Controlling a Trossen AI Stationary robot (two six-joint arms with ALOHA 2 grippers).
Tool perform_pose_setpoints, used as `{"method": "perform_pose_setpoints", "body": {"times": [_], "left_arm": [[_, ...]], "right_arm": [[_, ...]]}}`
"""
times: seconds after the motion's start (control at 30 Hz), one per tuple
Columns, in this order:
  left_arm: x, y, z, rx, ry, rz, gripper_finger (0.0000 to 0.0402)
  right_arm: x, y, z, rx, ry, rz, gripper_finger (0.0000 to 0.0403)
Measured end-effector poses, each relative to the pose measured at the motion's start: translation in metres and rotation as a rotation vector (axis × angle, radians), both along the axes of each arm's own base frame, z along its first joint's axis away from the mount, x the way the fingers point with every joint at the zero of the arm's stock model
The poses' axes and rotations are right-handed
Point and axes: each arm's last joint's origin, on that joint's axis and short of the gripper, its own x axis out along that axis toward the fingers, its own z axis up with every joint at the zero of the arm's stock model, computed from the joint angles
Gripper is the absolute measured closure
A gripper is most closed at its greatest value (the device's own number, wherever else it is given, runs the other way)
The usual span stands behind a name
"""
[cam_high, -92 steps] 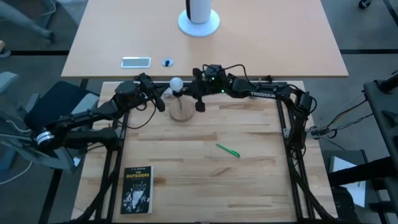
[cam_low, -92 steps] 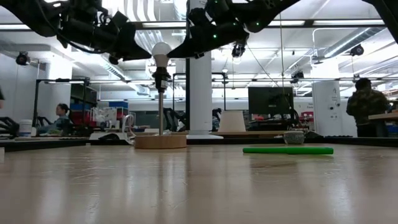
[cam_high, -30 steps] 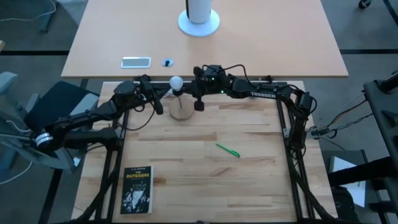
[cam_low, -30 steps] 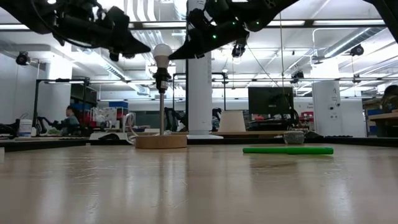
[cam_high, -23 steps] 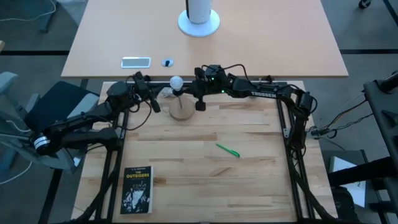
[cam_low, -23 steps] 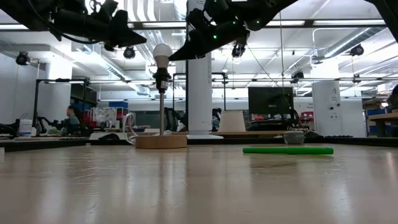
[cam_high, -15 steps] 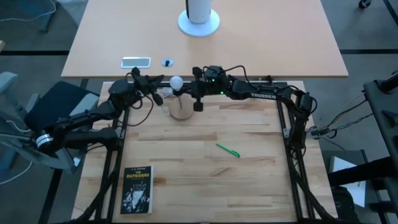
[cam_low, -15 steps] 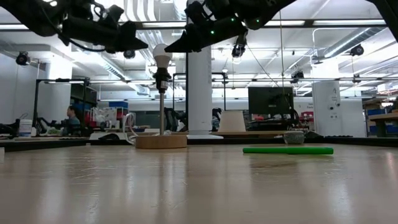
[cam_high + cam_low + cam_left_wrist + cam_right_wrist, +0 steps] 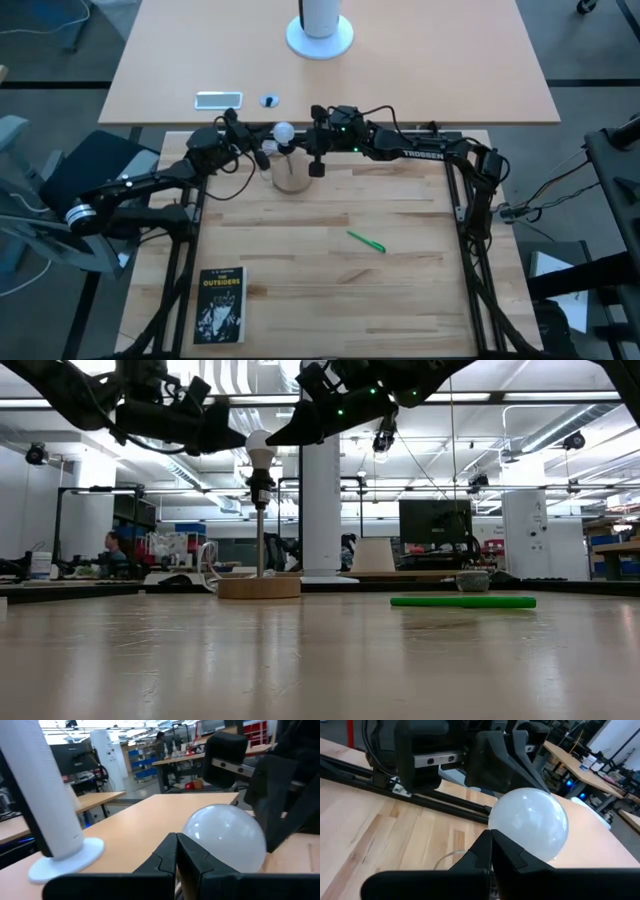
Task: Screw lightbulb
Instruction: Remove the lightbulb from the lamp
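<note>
The white frosted lightbulb (image 9: 284, 131) stands upright in a dark socket on a thin stem over a round wooden base (image 9: 291, 180), at the table's far side. It also shows in the low view (image 9: 260, 448). My left gripper (image 9: 262, 143) is shut, its tips level at the globe's left side (image 9: 225, 837). My right gripper (image 9: 300, 143) is shut, its tips at the globe's right side (image 9: 530, 825). In the low view the left tips (image 9: 243, 446) and right tips (image 9: 272, 440) flank the globe. My left gripper brings its shut fingertips (image 9: 176, 840) level from the table's left to the side of the bulb's globe (image 9: 200, 835); I cannot tell whether they touch it. My right gripper brings its shut fingertips (image 9: 490, 836) from the table's right to the globe's other side (image 9: 505, 827); I cannot tell whether they touch it.
A green pen (image 9: 366, 241) lies mid-table, right of centre. A black book (image 9: 221, 305) lies at the near left. On the tan table beyond stand a white column on a round foot (image 9: 320, 35), a flat phone-like slab (image 9: 218, 99) and a small round object (image 9: 269, 100).
My left gripper drew back from the bulb toward the table's left and up, then came back and down to the globe's left side, staying shut. My right gripper rose slightly at the globe's right side. The bulb and its stand stayed where they were.
</note>
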Motion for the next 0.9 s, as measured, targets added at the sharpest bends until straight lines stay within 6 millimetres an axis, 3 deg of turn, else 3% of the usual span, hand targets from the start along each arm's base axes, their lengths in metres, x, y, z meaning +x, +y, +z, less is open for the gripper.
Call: {"method": "perform_pose_setpoints", "body": {"times": [0.9], "left_arm": [[-0.0001,-0.0043,0.0003,-0.057,-0.010,-0.135,0.0401]], "right_arm": [[-0.0005,-0.0016,-0.0025,0.007,0.022,-0.044,0.0403]]}}
